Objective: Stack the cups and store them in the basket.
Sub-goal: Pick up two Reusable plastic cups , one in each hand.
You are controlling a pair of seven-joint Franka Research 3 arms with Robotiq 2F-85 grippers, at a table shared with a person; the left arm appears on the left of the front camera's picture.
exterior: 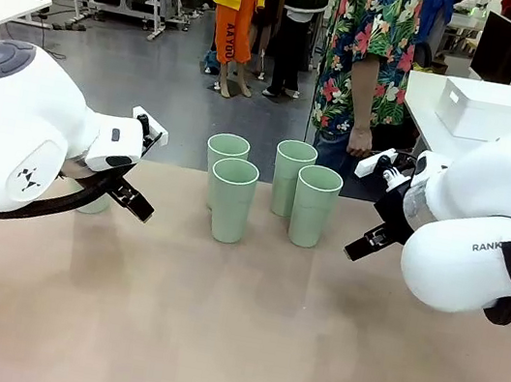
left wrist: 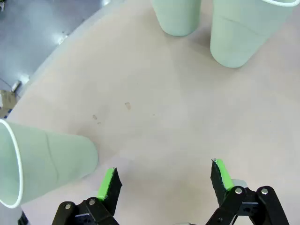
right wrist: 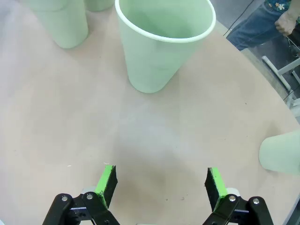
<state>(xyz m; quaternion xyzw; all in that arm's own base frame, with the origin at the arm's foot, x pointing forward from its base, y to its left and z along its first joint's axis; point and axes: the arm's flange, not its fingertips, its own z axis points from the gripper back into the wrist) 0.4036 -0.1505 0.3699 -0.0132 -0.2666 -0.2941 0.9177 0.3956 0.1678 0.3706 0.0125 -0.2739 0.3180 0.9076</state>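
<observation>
Beige table [exterior: 230, 344]: bare tabletop running across the front view, with both arms over its far corners.
Arms: white left arm [exterior: 18, 146] reaches in from the left side and white right arm [exterior: 483, 239] from the right, with the cups between them.
Person [exterior: 367, 53]: stands at the far edge in a floral shirt, one hand [exterior: 359, 140] hanging by the hip, behind the cups.
Basket [exterior: 500, 109]: white bin on a separate white side table [exterior: 425, 107] at far right, behind the right arm and well apart from the cups.
Cups [exterior: 232, 199]: four mint-green tumblers stand upright and unstacked at mid-table, two in front and two behind, close together.
Fifth cup [left wrist: 47, 164]: stands just beside the left gripper, outside its fingers and partly hidden by the left arm in the front view.
Sixth cup [right wrist: 281, 152]: cropped at the edge of the right wrist view, off to one side of the right gripper; its pose cannot be told.
Left gripper [left wrist: 164, 180]: green-padded fingers spread wide above bare table, grasping nothing.
Right gripper [right wrist: 161, 183]: fingers likewise spread and unladen, pointed at the nearest cup, well short of it.
</observation>
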